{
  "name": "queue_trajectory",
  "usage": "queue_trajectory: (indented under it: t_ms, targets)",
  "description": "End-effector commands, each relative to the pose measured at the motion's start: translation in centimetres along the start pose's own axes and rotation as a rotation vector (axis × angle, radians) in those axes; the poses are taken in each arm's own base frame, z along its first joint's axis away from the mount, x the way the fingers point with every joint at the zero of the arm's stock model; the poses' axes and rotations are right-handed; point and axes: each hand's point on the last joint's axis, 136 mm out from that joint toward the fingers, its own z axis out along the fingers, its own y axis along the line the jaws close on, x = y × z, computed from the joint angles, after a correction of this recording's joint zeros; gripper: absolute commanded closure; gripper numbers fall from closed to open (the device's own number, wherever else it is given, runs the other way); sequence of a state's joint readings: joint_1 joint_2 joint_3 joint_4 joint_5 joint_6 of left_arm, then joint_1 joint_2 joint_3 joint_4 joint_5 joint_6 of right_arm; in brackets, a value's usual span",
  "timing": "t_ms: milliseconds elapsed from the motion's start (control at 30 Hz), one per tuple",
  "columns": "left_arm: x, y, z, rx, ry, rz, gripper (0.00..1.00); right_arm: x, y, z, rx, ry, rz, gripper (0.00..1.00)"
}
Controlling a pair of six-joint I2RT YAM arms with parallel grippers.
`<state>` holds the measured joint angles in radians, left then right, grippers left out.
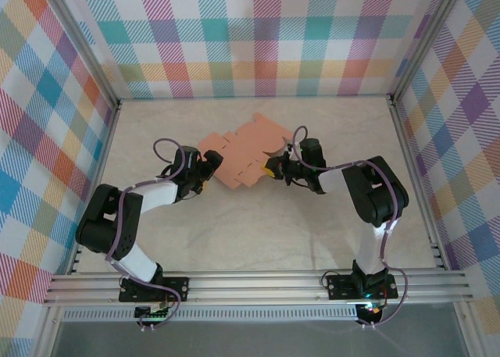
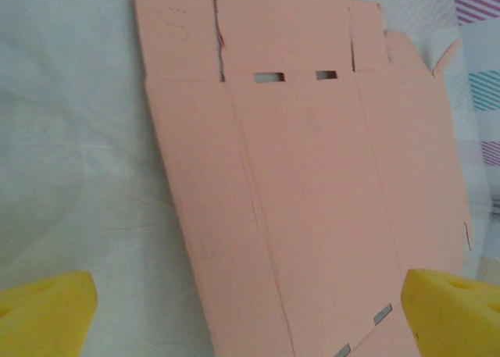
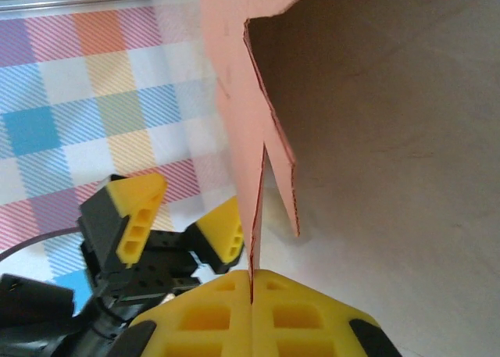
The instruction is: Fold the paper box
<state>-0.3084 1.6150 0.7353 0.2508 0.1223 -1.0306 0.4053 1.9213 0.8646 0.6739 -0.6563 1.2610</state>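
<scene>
Two grippers flank the sheet from opposite sides. The right gripper has its yellow pads pressed together on an edge of the paper box. In its wrist view the thin card rises edge-on from between them. The left gripper has its jaws spread wide, one yellow fingertip on either side of the sheet's near part. Whether it touches the card I cannot tell.

The salmon-orange sheet is an unfolded die-cut blank. It sits between the two grippers, about midway across the tabletop and somewhat toward its far edge. Its right side is lifted where it is pinched.

The card looks very light and thin. It is probably stiff enough to hold a panel flat, yet quick to bow or crumple under a hard squeeze. Its scored creases and small slots show where it should bend and lock. A flap's free edge near a crease seems the safest place to grip, with the neighbouring panel held down.

No brand, label or writing can be read.
</scene>
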Motion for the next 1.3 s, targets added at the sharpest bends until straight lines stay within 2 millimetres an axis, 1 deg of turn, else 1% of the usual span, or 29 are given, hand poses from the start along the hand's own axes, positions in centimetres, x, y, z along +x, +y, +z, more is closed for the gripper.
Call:
queue_trajectory:
  t_ms: [0,133,267,467,633,800,967,1033,1067,1133,1200,1233,1267]
  targets:
    - [-0.5,-1.6,0.5,0.092,0.001,-0.031,0.03,0.1,3.4,-0.9,-0.104,-0.008,-0.057,1.00]
    - [-0.4,-1.7,1.0,0.103,0.007,-0.040,0.10,0.2,3.6,-1.1,-0.101,-0.008,-0.067,1.00]
    - [-0.5,-2.2,1.3,0.119,0.010,-0.041,0.20,0.4,3.8,-1.3,-0.108,-0.005,-0.070,1.00]
    - [-0.6,-2.9,1.7,0.138,0.012,-0.043,0.45,0.6,4.0,-1.5,-0.108,-0.003,-0.082,1.00]
    - [-0.7,-3.2,1.7,0.142,0.014,-0.038,0.68,0.8,4.0,-1.7,-0.102,-0.004,-0.089,1.00]
    - [-0.7,-3.2,1.7,0.130,0.017,-0.008,0.83,0.8,3.7,-1.9,-0.079,-0.013,-0.103,1.00]
    - [-0.9,-3.4,1.7,0.114,0.014,0.048,0.98,0.8,4.0,-2.3,-0.064,-0.028,-0.136,1.00]
    - [-0.9,-3.8,1.7,0.123,0.017,0.074,1.00,0.8,4.0,-2.5,-0.055,-0.037,-0.150,1.00]
    - [-0.9,-4.0,1.7,0.128,0.017,0.089,1.00,0.9,4.1,-2.6,-0.054,-0.043,-0.160,0.96]
    - [-1.0,-4.4,1.8,0.135,0.021,0.125,1.00,0.8,4.5,-2.9,-0.055,-0.057,-0.194,0.78]
    - [-1.0,-5.1,1.8,0.146,0.025,0.178,1.00,1.0,4.3,-3.4,-0.023,-0.067,-0.230,0.46]
    - [-1.1,-5.4,1.8,0.155,0.029,0.213,1.00,1.1,4.2,-3.7,-0.010,-0.073,-0.249,0.37]
    - [-1.2,-6.0,1.8,0.164,0.028,0.246,1.00,1.3,4.2,-4.0,0.006,-0.077,-0.276,0.32]
